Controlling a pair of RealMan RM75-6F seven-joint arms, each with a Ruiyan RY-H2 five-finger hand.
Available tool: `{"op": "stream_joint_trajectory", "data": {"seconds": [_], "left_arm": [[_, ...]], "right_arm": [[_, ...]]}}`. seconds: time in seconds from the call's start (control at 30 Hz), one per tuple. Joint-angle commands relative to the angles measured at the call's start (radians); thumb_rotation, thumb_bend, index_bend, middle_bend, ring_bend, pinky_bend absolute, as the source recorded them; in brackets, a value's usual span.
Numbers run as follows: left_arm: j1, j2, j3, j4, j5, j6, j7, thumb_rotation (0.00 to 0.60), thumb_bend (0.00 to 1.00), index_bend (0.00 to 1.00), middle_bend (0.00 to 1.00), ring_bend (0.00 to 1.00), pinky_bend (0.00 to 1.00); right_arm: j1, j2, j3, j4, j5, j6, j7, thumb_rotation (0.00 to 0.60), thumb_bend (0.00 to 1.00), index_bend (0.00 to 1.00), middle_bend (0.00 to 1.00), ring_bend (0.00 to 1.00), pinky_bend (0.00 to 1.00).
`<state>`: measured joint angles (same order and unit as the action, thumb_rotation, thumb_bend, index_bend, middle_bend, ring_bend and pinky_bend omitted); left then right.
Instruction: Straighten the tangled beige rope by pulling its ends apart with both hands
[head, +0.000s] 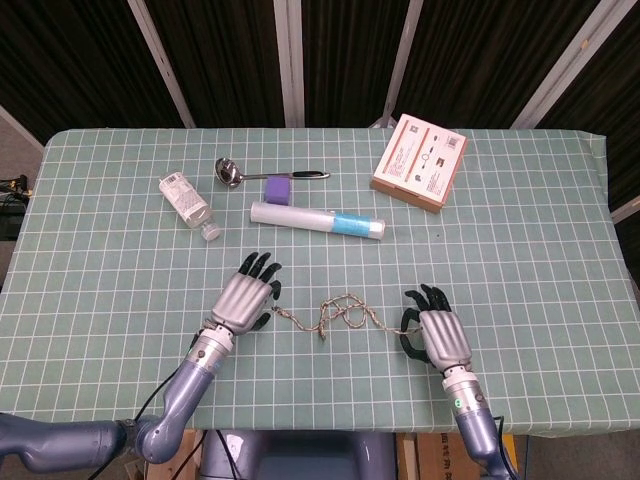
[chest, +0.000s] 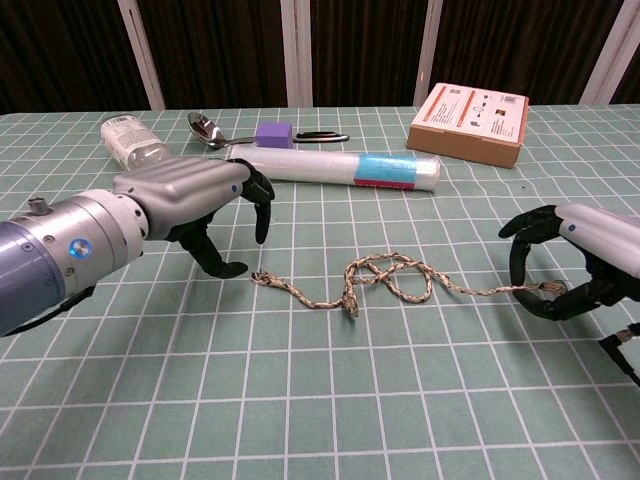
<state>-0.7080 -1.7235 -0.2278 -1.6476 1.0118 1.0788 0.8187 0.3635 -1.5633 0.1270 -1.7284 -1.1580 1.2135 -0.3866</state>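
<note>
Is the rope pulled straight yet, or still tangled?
Still tangled. The beige rope keeps loops in its middle; only the stretch toward the right hand, which pinches that end, runs straight. The left hand has not gripped the other end.

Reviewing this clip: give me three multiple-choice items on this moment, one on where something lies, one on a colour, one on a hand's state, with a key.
1. Where does the purple block lie?
A. Between the ladle and the clear tube
B. On the box
C. Beside the rope

2. What colour is the band on the clear tube?
A. Red
B. Light blue
C. Yellow

3. What is the left hand doing?
A. Gripping the bottle
B. Pressing the tube
C. Open above the beige rope, holding nothing

Key:
1 A, the block sits just below the ladle handle and above the tube in the head view.
2 B, the band shows light blue in both views.
3 C, its fingers are spread at the rope's near end, while the right hand pinches the other end.
</note>
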Motion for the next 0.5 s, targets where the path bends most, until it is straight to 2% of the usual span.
{"op": "stream_joint_trajectory", "data": {"seconds": [0.03,0.5], "left_arm": [[-0.013,-0.018,0.005,0.012,-0.013,0.007,0.010,0.600,0.38,0.48,0.14,0.00,0.00],[-0.054,-0.084,0.017,0.071,-0.084,0.024,0.044,0.600,0.42,0.49,0.15,0.00,0.00]], "right_arm": [[0.001,0.002,0.001,-0.001,0.001,0.000,0.001,0.600,0.48,0.61,0.20,0.00,0.00],[0.003,0.015,0.000,-0.002,0.004,0.001,0.012,0.600,0.48,0.61,0.20,0.00,0.00]]}}
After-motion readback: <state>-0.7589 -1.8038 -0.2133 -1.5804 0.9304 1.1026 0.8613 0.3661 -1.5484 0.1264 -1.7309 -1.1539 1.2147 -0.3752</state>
